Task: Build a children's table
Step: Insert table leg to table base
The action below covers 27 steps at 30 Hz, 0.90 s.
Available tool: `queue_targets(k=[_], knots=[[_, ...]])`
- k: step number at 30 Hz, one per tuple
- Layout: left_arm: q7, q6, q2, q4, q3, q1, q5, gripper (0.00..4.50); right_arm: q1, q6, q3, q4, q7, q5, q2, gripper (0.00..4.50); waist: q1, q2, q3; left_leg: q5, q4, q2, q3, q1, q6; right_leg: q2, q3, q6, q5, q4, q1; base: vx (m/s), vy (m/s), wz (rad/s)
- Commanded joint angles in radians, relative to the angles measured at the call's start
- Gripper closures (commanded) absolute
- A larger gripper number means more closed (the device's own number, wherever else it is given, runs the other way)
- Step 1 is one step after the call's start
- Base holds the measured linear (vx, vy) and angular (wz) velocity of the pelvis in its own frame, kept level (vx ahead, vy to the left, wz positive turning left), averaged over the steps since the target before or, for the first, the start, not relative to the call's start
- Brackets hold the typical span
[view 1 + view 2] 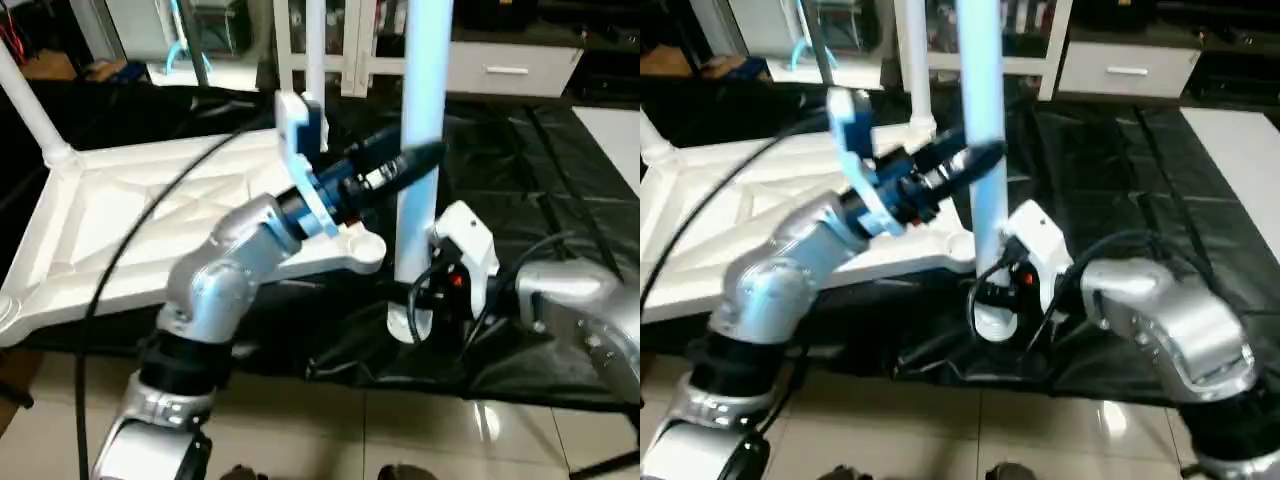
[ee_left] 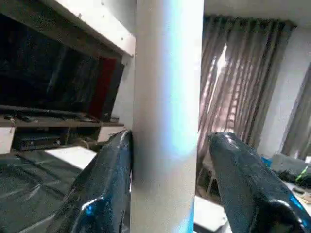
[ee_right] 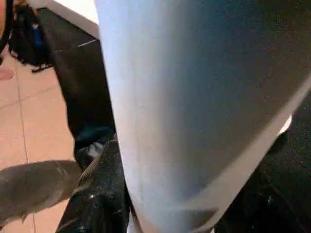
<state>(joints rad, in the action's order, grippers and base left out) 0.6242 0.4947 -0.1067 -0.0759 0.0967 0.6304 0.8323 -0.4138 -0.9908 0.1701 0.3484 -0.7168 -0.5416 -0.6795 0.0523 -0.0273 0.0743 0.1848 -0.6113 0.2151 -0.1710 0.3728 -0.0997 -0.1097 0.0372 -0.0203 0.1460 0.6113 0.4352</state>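
Observation:
The children's table top (image 1: 130,220) lies upside down on a black sheet, its X ribs facing up. Two white legs (image 1: 30,100) (image 1: 315,50) stand in its far corners. A third leg (image 1: 425,80) stands upright with its lower end on the sheet, just beside the near right corner socket (image 1: 365,248). My left gripper (image 1: 432,155) is open around this leg at mid height; one finger (image 2: 104,184) touches it, and the other finger (image 2: 243,179) stands apart. Low on the same leg, my right gripper (image 1: 425,292) is shut on it near its base.
The black sheet (image 1: 520,180) covers a raised table under the work, with pale tiles (image 1: 400,430) in front. A white glass-door cabinet (image 1: 350,40) and a drawer unit (image 1: 510,65) stand behind. A white board (image 1: 615,130) lies at the right. A black cable (image 1: 130,240) arcs over my left arm.

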Motion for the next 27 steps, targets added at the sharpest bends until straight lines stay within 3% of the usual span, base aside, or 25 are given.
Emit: queue_targets(k=[1,5,7,9,21,27], knots=[[-0.003,0.028,0.015,-0.039,-0.013,0.007,0.019,1.46,-0.007,-0.025,0.034,0.009,-0.021,0.019,-0.031,2.66,0.002,0.019,-0.087,0.163,0.06,-0.015,-0.02,0.0,0.028,0.012,-0.012,0.172,0.287,-0.071,-0.069,0.0,0.0,0.0],[-0.047,0.038,0.028,-0.004,-0.04,0.033,0.001,1.4,-0.012,-0.018,0.057,0.01,-0.026,0.046,-0.06,2.66,0.005,0.018,-0.09,0.172,0.058,-0.014,-0.019,-0.001,0.025,0.012,-0.013,0.179,0.266,-0.07,-0.069,0.0,0.0,0.0],[-0.082,0.063,0.025,0.006,-0.055,0.042,0.022,1.74,-0.011,-0.004,0.07,0.002,-0.023,0.071,-0.077,2.66,0.007,0.014,-0.09,0.175,0.058,-0.015,-0.018,0.0,0.021,0.01,-0.013,0.179,0.262,-0.067,-0.071,0.0,0.0,0.0],[-0.109,0.082,0.022,0.01,-0.065,0.047,0.037,1.78,-0.011,0.001,0.075,0.0,-0.02,0.082,-0.086,2.66,0.007,0.018,-0.09,0.18,0.057,-0.017,-0.018,0.001,0.021,0.01,-0.012,0.174,0.271,-0.069,-0.072,0.0,0.0,0.0],[-0.182,0.134,0.024,0.052,-0.117,0.077,0.018,2.83,-0.033,0.052,0.047,-0.024,-0.014,0.104,-0.05,2.66,0.003,0.021,-0.092,0.175,0.054,-0.019,-0.018,0.003,0.029,0.011,-0.009,0.161,0.294,-0.072,-0.071,0.0,0.0,0.0],[-0.202,0.137,0.034,0.053,-0.137,0.081,0.015,2.88,-0.038,0.067,0.043,-0.031,-0.017,0.105,-0.042,2.66,0.006,0.023,-0.095,0.149,0.052,-0.018,-0.019,0.004,0.038,0.01,-0.01,0.18,0.247,-0.065,-0.073,0.0,0.0,0.0]])
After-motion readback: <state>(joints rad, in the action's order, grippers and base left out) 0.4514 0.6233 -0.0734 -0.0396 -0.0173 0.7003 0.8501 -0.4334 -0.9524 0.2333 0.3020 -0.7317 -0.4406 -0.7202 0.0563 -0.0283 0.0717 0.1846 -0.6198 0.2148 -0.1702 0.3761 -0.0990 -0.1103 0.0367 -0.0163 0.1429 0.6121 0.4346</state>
